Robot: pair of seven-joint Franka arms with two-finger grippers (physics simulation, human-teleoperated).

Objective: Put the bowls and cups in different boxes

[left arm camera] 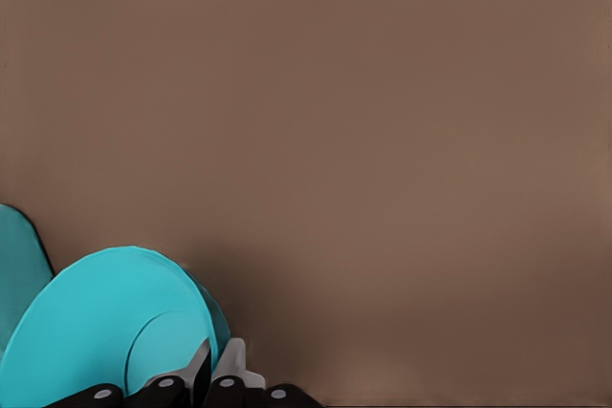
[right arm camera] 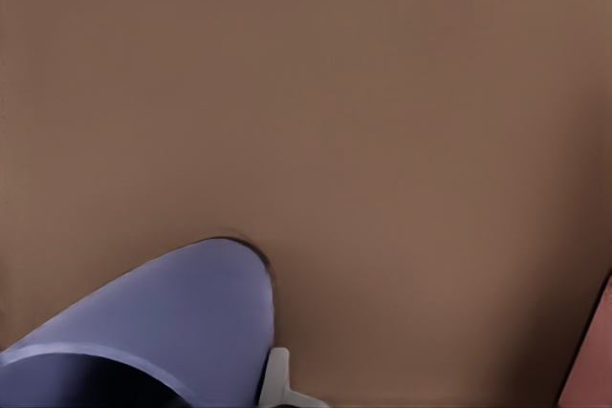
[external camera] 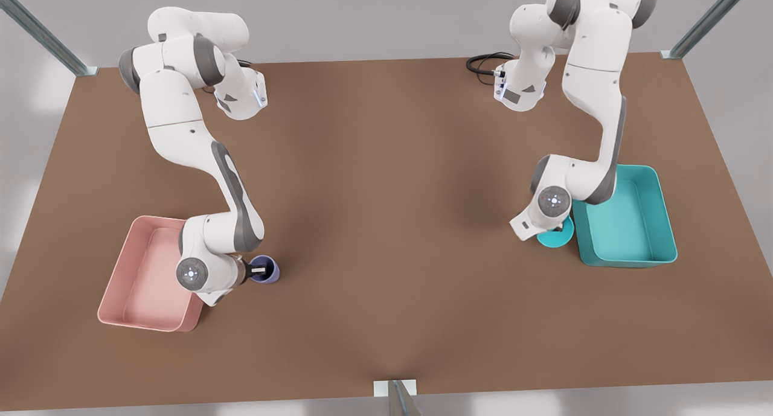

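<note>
The teal bowl (external camera: 554, 237) sits at the near corner of the teal box (external camera: 628, 223), on the front view's right. My left gripper (left arm camera: 212, 381) is shut on the rim of the bowl (left arm camera: 96, 322), with the box's corner (left arm camera: 17, 265) just beyond. On the front view's left, the lavender cup (external camera: 266, 270) stands beside the pink box (external camera: 148, 271). My right gripper (external camera: 258, 272) is shut on the wall of the cup (right arm camera: 182, 312), one finger inside and one fingertip (right arm camera: 277, 379) outside. An edge of the pink box (right arm camera: 595, 355) shows nearby.
The brown table (external camera: 386, 180) stretches between the two arms. A black cable (external camera: 483, 63) lies at the far edge by the arm's base. A metal post (external camera: 398, 395) stands at the near edge, and frame posts rise at the far corners.
</note>
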